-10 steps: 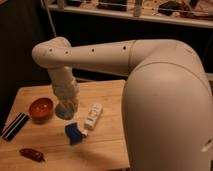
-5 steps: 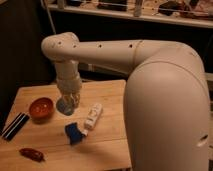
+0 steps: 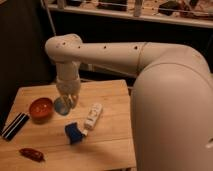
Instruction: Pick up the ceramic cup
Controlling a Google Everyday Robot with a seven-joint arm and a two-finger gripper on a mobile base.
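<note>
The ceramic cup (image 3: 62, 106) is small, round and light blue. My gripper holds it up above the wooden table (image 3: 112, 140), just right of the orange-red bowl (image 3: 40, 108). My gripper (image 3: 67, 98) hangs from the white arm straight down over the cup and covers its upper right part. A dark blue angular block (image 3: 74, 133) lies in front of the cup.
A white oblong object (image 3: 92, 116) lies right of the cup. A black flat object (image 3: 15, 126) lies at the table's left edge, and a red pepper-like item (image 3: 31, 154) lies near the front left. My large white arm body fills the right side.
The arm's upper joint has risen and shifted right. The gripper stays high above the table, moved slightly.
</note>
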